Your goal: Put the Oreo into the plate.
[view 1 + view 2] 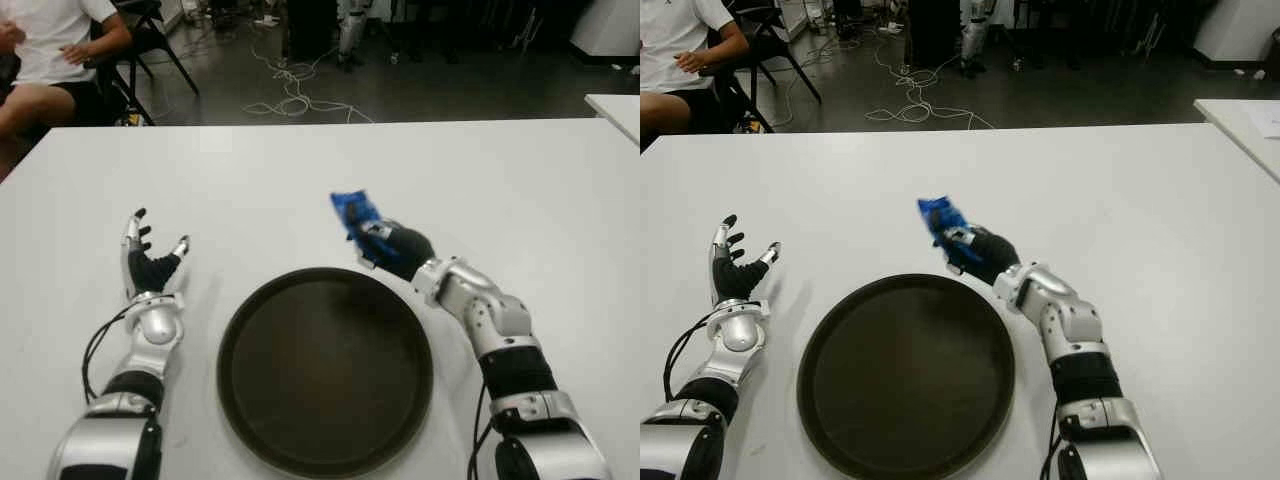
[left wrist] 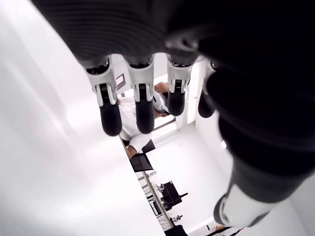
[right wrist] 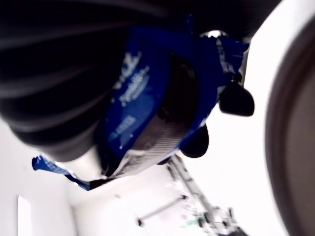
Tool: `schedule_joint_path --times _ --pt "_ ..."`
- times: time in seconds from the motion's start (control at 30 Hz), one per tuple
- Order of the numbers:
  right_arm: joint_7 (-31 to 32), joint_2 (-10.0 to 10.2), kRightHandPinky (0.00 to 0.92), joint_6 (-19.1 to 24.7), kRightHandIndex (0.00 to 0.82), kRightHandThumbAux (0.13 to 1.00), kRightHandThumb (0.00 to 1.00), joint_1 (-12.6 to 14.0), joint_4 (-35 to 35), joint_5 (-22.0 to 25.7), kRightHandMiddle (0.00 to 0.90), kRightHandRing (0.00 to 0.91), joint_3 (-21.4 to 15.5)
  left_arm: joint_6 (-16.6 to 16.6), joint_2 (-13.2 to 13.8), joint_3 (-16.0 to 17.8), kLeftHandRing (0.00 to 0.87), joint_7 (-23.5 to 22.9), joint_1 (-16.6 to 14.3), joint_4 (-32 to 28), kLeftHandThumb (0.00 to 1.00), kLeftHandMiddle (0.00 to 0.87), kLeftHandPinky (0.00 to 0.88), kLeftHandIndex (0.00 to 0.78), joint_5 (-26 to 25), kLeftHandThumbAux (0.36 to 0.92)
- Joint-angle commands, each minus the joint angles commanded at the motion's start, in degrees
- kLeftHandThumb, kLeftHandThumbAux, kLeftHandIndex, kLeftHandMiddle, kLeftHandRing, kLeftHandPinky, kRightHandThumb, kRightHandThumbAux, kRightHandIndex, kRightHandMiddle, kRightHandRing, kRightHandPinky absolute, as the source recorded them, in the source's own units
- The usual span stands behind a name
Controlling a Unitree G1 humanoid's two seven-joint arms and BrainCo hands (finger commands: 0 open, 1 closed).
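My right hand [image 1: 385,247] is shut on the blue Oreo packet [image 1: 354,212], just beyond the far right rim of the round dark plate [image 1: 325,368]. In the right wrist view the blue Oreo wrapper [image 3: 142,98] is pressed between the curled fingers [image 3: 236,98] and the palm. The packet's end sticks out past the fingers toward the far side of the white table [image 1: 480,180]. My left hand [image 1: 148,262] shows to the left of the plate with its fingers [image 2: 110,110] spread and holding nothing.
A person in a white shirt [image 1: 45,40] sits on a chair past the table's far left corner. Cables [image 1: 290,95] lie on the floor behind the table. Another white table edge [image 1: 615,108] shows at the far right.
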Motion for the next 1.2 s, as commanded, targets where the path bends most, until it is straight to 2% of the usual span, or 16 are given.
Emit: schedule_joint_path --times 0.13,0.3,0.83,1.2 --pt "1.2 -0.7 0.817 -3.8 0.441 0.714 0.709 1.9 -2.6 -3.2 0.811 0.816 3.5 -0.1 -0.1 0.2 0.136 -0.3 0.0 0.1 0.258 0.110 0.206 0.113 -0.4 0.779" --pt "2.3 -1.0 0.814 -7.4 0.441 0.714 0.709 3.1 -3.9 -5.4 0.808 0.814 5.6 -0.3 -0.1 0.2 0.124 -0.1 -0.1 0.2 0.259 0.100 0.177 0.114 -0.2 0.779" --pt "5.2 -3.3 0.810 -12.3 0.441 0.718 0.703 4.1 -6.2 -10.2 0.807 0.815 10.1 0.2 0.2 0.0 0.123 0.0 -0.1 0.1 0.229 0.105 0.171 0.108 0.1 0.783" --pt "8.8 -6.9 0.807 -19.1 0.440 0.722 0.695 3.7 -6.7 -15.2 0.804 0.814 14.1 0.2 0.2 0.0 0.126 -0.5 0.0 0.1 0.239 0.111 0.162 0.107 0.0 0.788"
